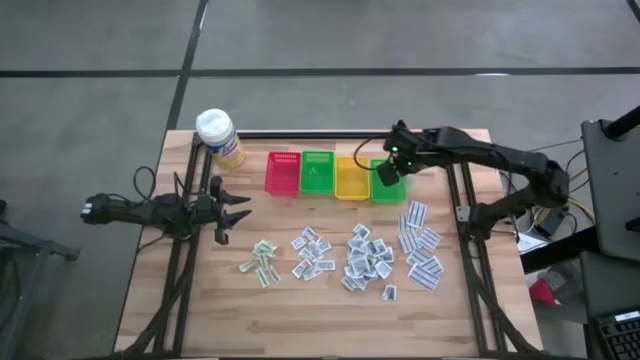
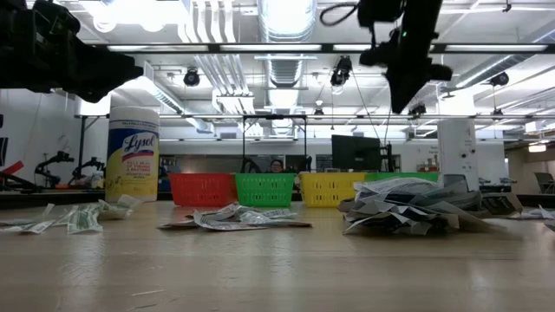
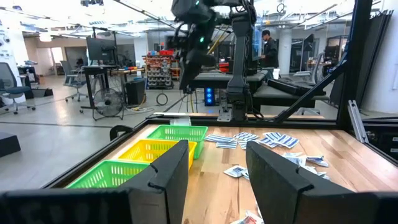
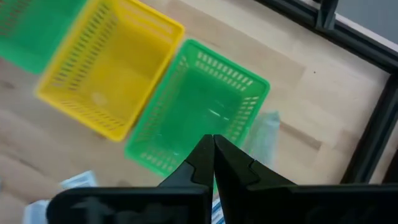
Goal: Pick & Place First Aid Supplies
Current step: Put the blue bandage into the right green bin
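Both arms hover; right end effector closed above green basket.

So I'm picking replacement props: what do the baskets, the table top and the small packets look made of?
Baskets: probably moulded plastic, glossy, with slotted lattice walls. Table top: wood, light and matt, with plank seams and grain showing. Packets: apparently paper, flat, white with printing, some creased; a foil lining can't be ruled out.

We see four slotted baskets in a row: red, green, yellow, then a 2nd green one. The packets are white w/ grey-blue or green print. The bottle is yellow w/ white cap. The table is pale wood w/ plank lines. Both arms are black.
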